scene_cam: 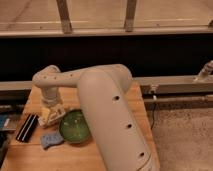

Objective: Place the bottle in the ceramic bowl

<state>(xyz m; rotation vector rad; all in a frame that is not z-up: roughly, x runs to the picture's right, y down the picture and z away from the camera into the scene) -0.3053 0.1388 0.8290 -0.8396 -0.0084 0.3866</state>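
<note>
Wooden table (30,155) carries the green ceramic bowl (76,128) near its middle, partly hidden on the right by the robot's bulky cream arm (107,110). The gripper (50,116) hangs just left of the bowl's rim, above the tabletop. A pale cream shape at the gripper is the bottle (45,118), outside the bowl; whether the gripper clasps it I cannot tell. A black bar (27,127) lies further left, and a bluish item (50,140) lies nearer, beside the bowl.
</note>
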